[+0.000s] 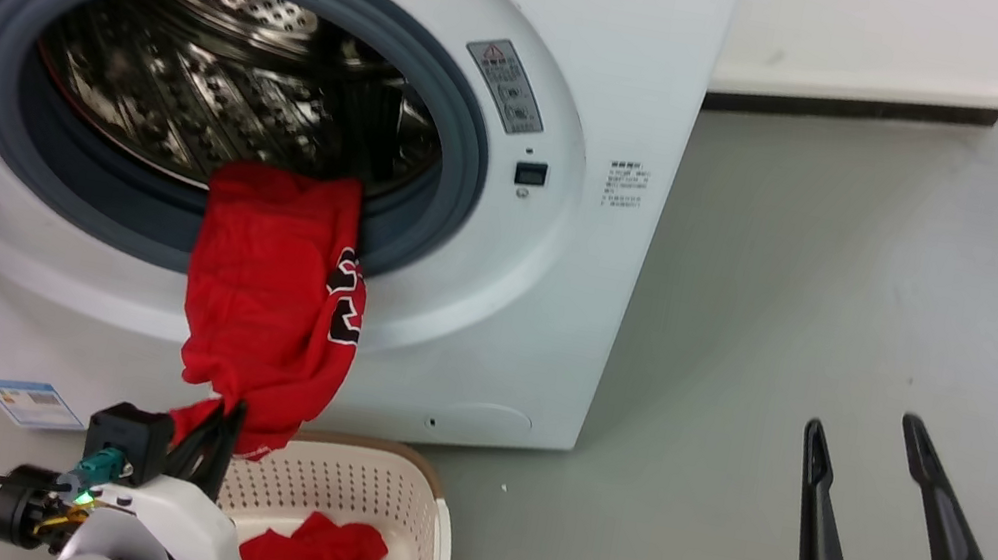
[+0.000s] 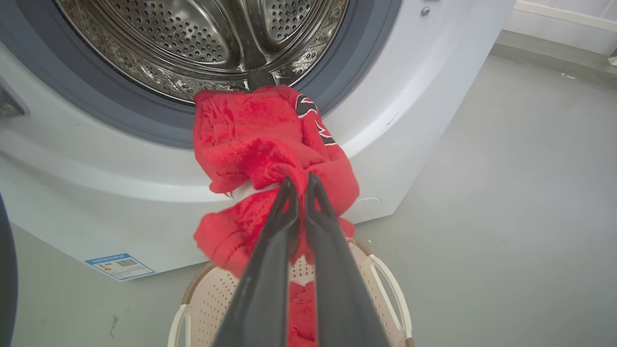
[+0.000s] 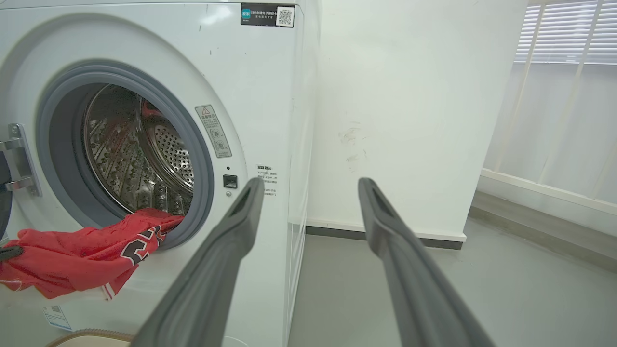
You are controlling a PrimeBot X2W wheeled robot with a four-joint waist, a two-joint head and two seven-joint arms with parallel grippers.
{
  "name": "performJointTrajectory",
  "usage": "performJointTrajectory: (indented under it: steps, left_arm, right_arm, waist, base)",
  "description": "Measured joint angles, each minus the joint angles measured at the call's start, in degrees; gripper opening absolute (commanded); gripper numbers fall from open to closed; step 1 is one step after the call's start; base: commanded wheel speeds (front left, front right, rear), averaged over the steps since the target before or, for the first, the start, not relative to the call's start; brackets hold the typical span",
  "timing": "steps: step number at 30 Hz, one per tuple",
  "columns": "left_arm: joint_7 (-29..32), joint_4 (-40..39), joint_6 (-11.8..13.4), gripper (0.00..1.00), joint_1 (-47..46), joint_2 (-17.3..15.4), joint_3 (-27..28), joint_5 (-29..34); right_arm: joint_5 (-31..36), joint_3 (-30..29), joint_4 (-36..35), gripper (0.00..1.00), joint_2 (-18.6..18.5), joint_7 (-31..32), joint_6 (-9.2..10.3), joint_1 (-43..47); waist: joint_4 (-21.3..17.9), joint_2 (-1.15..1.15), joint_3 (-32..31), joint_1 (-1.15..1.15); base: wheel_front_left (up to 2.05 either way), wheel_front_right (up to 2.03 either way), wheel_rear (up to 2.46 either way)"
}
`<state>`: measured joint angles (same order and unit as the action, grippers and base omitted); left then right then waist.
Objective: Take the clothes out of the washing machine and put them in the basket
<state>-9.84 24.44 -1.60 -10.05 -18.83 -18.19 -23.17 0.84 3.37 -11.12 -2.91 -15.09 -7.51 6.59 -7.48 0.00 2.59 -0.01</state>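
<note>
The left tool (image 2: 300,180) is clenched on the lower bunch of a soft red garment with black-and-white print (image 1: 272,303). The garment hangs down the front of the large white front-loading washing machine (image 1: 601,34), its top end draped over the grey porthole rim (image 1: 468,163) at the mouth of the shiny perforated steel drum (image 1: 216,91). Near me, right under that hanging cloth, sits the cream-white perforated plastic basket with a brown woven-look rim (image 1: 423,490), and a plain red garment (image 1: 315,559) lies crumpled inside it. Off to the right the right tool (image 1: 862,422) hovers over the grey floor (image 1: 872,231), fingers spread and carrying nothing.

The trouble I'd expect is the upper end dragging or catching on the rubbery rim as it is pulled. The pinch holds only a small fold, so it might slip free. Let go too soon, and the cloth could land on the floor between machine and basket.

I count two red garments, one basket, one machine and two tools.
</note>
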Motion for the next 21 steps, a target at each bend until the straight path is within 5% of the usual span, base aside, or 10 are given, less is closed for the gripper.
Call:
performJointTrajectory:
  steps: [21]
  left_arm:
    - [-2.01,36.16,-2.86,0.0,-17.26,5.01,-0.26,-2.81]
  right_arm:
    - [-0.86,0.25,-1.33,1.0,-0.01,0.0,0.0,-11.22]
  waist:
    - [-5.36,0.0,19.29,0.02]
  base:
    - [0.0,0.0,0.0]
